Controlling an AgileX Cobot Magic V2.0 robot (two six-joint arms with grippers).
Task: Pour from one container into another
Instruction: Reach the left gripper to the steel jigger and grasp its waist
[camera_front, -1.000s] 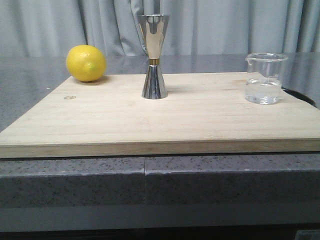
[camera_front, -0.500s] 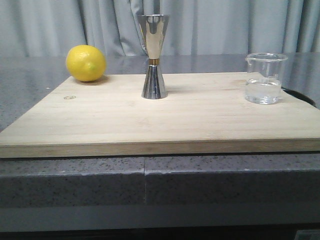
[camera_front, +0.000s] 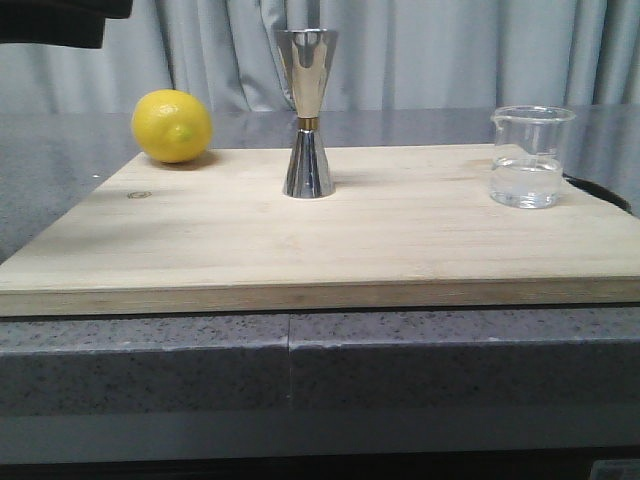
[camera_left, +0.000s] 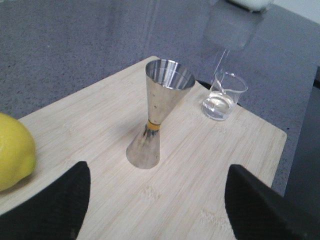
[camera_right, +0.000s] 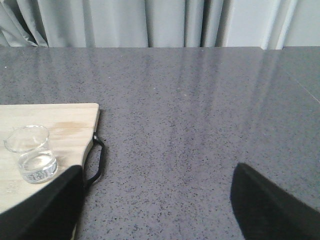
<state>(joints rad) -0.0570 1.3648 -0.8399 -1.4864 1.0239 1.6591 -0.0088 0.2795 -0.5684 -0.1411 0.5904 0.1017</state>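
Note:
The steel jigger (camera_front: 308, 112) with its gold waist band stands upright at the middle back of the wooden board (camera_front: 330, 240). The clear glass beaker (camera_front: 530, 157), holding a little clear liquid, stands near the board's right edge. My left gripper (camera_left: 157, 200) is open and hovers above the board, short of the jigger (camera_left: 159, 112), with the beaker (camera_left: 224, 96) beyond it. My right gripper (camera_right: 157, 205) is open over the bare grey counter, to the right of the beaker (camera_right: 32, 154). Only a dark part of the left arm (camera_front: 60, 20) shows in the front view's top left corner.
A yellow lemon (camera_front: 172, 126) lies at the board's back left corner, also seen by the left wrist as the lemon (camera_left: 14, 152). The board has a black handle (camera_right: 97, 160) at its right end. Grey speckled counter (camera_right: 200, 115) surrounds the board; grey curtains hang behind.
A dark part of the left arm has come into the front view's top left corner. The jigger, beaker and lemon have not moved.

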